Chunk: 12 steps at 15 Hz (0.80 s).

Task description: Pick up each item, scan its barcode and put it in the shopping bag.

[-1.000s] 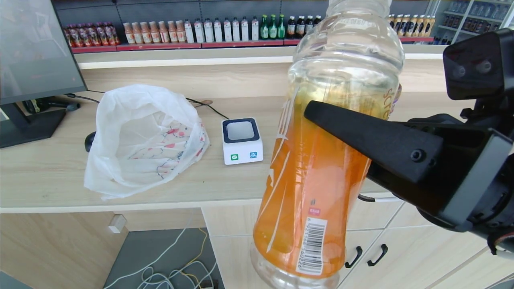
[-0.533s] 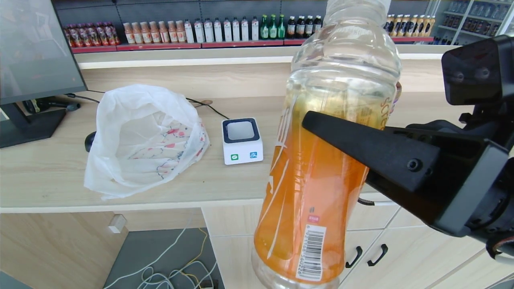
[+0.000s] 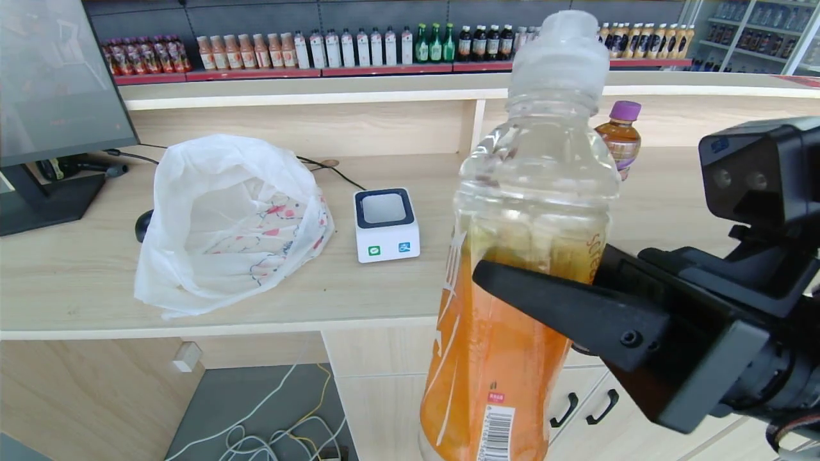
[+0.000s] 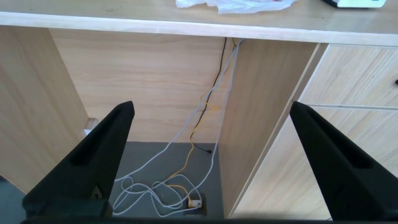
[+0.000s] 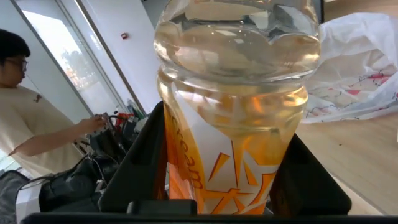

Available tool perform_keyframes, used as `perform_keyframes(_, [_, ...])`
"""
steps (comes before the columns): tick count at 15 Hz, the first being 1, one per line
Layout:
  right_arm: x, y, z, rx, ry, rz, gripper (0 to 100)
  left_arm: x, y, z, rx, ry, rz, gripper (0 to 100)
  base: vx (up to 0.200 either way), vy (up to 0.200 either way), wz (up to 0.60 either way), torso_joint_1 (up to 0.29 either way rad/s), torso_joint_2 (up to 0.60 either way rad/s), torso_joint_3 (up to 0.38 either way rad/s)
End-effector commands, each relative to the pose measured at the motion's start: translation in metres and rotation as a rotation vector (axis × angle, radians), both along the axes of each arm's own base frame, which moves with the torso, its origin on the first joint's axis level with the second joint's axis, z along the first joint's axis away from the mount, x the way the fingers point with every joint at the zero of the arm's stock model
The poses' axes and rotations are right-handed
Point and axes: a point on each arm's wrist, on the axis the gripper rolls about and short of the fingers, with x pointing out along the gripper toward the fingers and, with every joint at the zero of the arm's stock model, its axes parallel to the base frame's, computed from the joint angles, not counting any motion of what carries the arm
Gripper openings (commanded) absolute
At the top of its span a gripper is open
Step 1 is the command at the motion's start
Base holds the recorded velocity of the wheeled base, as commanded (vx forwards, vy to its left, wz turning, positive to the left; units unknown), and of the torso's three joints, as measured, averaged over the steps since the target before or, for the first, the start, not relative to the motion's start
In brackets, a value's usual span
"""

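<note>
Left gripper [image 4: 211, 106] hangs low before the counter's [image 3: 77, 275] front, fingers spread wide, nothing between them, cables [image 4: 186, 180] on the floor beyond. Up on the counter, the monitor [image 3: 57, 77] stands far left, then the white shopping bag [image 3: 224, 224], mouth open, and just beside it the little scanner [image 3: 386, 224], window facing up. Now the orange drink bottle [image 3: 512, 320]: upright in the air, near the head camera, barcode low on its side, right gripper [image 5: 227, 124] pinching its middle from both sides. Behind it, a purple-capped bottle [image 3: 620, 137] stands on the counter
</note>
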Motion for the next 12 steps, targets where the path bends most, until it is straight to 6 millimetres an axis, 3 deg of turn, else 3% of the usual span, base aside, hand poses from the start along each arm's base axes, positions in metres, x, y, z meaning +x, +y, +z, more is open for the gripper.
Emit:
perform_keyframes(1, [-0.005, -0.005, -0.020, -0.070, -0.005, -0.020, 0, 0.000, 0.000, 0.000, 0.000, 0.000, 0.001, 100, 0.000, 0.000, 0.00, 0.000, 0.00, 0.000])
perform_keyframes(6, [-0.009, -0.011, -0.039, -0.157, -0.084, -0.071, 0, 0.000, 0.000, 0.000, 0.000, 0.000, 0.001, 100, 0.000, 0.000, 0.00, 0.000, 0.00, 0.000])
perform_keyframes(12, [0.002, -0.013, -0.041, -0.209, -0.146, -0.559, 0, 0.000, 0.000, 0.000, 0.000, -0.001, 0.001, 100, 0.000, 0.000, 0.00, 0.000, 0.00, 0.000])
